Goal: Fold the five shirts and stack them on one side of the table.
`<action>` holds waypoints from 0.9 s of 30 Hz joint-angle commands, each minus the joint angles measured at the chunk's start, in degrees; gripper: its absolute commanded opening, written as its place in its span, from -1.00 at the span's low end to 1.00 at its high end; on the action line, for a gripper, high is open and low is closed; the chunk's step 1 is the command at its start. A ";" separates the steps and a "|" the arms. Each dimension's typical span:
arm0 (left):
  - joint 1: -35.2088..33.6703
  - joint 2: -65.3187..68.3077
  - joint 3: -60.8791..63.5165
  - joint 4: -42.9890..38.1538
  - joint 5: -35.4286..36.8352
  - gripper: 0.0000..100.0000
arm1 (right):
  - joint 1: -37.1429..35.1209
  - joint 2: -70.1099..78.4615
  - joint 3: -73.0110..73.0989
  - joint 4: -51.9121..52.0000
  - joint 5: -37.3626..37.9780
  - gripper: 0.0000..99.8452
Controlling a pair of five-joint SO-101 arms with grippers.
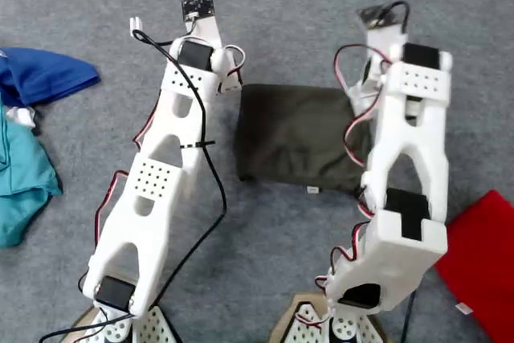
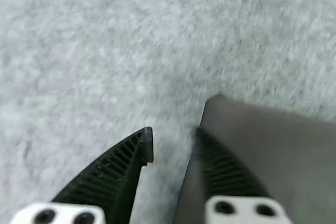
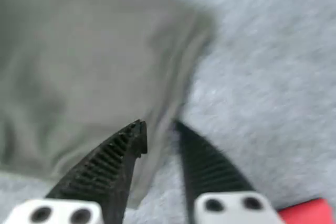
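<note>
The dark olive folded cloth shirt (image 1: 297,134) lies flat on the grey fuzzy worktop (image 1: 281,22), between the two arms. The left fingers (image 2: 139,153) are open. One finger is over bare worktop and the other is over the shirt, so a corner of the shirt sits just ahead of them. The right fingers (image 3: 131,140) are open too, with a smaller gap, and a side edge of the shirt runs right between them. A flat red cloth shirt (image 1: 482,255) lies to the right of the right fingers, nearer the arm bases. A blue cloth shirt (image 1: 44,74) and a teal cloth shirt (image 1: 20,174) lie in loose heaps well off to the outer side of the left fingers.

I think the next job is to grab both sides of the olive shirt. It could go wrong if the left fingers pinch only the top layer, or nothing, because they are barely past the corner. Then one side would lift alone and the neat fold would fall open
</note>
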 commanded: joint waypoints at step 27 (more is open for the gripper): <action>0.35 -13.32 15.30 3.16 -0.62 -0.54 | -1.98 22.73 -8.04 -5.10 -4.57 -0.71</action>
